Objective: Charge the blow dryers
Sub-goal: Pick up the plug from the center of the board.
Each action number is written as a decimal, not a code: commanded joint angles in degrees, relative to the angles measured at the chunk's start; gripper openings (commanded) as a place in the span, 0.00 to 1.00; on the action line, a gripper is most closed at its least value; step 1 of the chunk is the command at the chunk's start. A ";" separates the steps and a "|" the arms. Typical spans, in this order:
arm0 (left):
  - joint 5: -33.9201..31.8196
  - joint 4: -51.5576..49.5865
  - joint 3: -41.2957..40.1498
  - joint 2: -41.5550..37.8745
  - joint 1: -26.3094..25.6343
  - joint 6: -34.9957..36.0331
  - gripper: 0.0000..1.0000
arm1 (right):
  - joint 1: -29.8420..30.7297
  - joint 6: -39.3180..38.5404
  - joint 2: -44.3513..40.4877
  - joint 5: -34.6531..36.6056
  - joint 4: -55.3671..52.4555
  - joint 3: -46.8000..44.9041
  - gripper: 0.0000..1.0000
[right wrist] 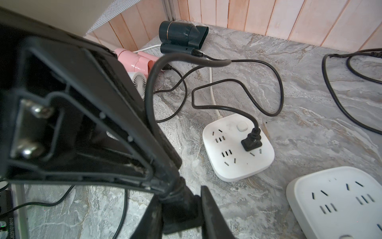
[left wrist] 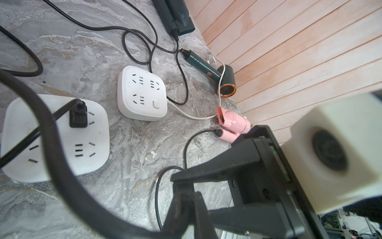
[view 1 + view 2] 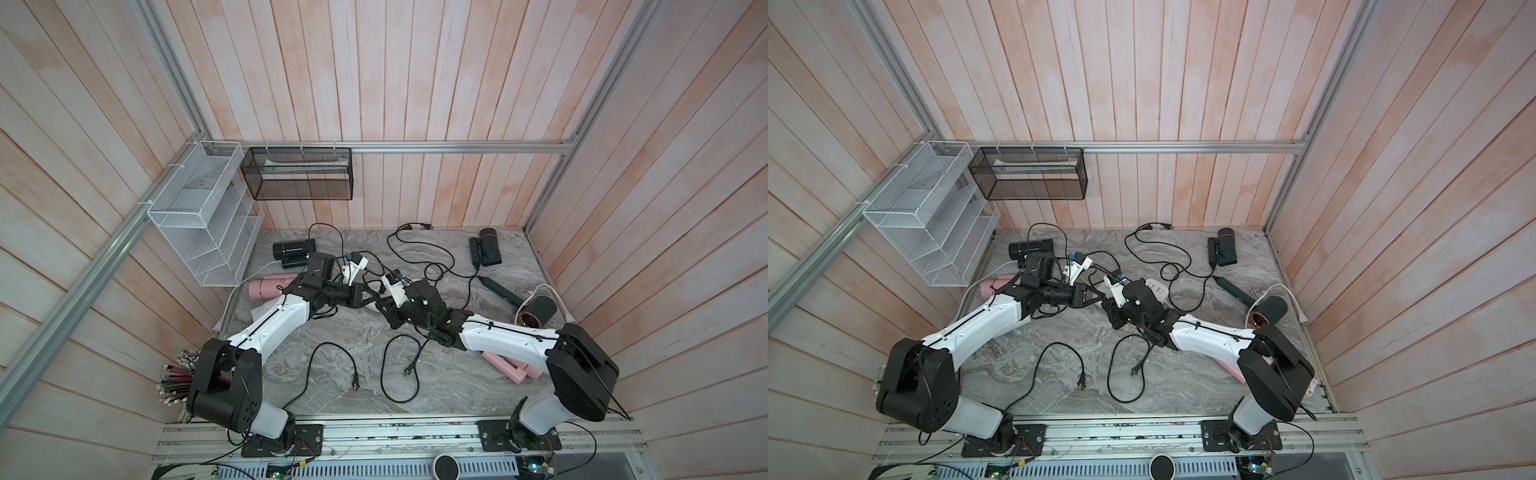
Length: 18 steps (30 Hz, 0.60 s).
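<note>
At mid-table my right gripper (image 1: 180, 198) is shut on a black plug (image 1: 179, 209), prongs pointing down. My left gripper (image 2: 188, 194) meets it there, shut on the black cord (image 2: 62, 165) just above that plug; both grippers show in a top view, left (image 3: 370, 300) and right (image 3: 384, 309). Blow dryers lie around: black ones at the back left (image 3: 291, 251) and back right (image 3: 488, 247), a dark one with a copper nozzle (image 3: 536, 311), and pink ones at the left (image 3: 270, 286) and under my right arm (image 3: 511, 368). A light grey one (image 1: 139, 82) is partly hidden.
Two white power strips lie side by side: one (image 1: 237, 149) has a plug in it, the other (image 1: 339, 200) has bare sockets. Loose plugs (image 3: 355, 384) (image 3: 409, 370) and cords trail across the front. A white wire rack (image 3: 208, 220) and a black mesh basket (image 3: 297, 174) hang at the back left.
</note>
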 commanded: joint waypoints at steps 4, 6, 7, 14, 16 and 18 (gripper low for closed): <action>-5.62 1.77 1.66 -1.37 -0.92 1.40 0.07 | 0.31 -0.03 -0.68 -0.21 -0.36 0.30 0.49; -8.38 2.68 1.00 -2.43 -0.99 1.35 0.07 | 0.32 0.43 -1.02 -0.67 -0.16 0.09 0.57; -9.50 3.30 0.60 -3.21 -0.96 1.35 0.07 | 0.32 0.72 -1.34 -0.88 0.05 -0.22 0.62; -18.66 5.03 -0.62 -5.54 -1.01 2.73 0.07 | 0.23 4.11 -7.11 -0.24 2.50 -5.25 0.85; -21.10 5.58 -0.93 -5.62 -1.01 3.94 0.07 | 0.15 5.25 -9.49 -0.06 3.01 -7.20 0.89; -22.83 6.17 -1.23 -5.53 -0.93 5.67 0.07 | -0.10 6.31 -12.09 0.26 3.24 -9.05 0.92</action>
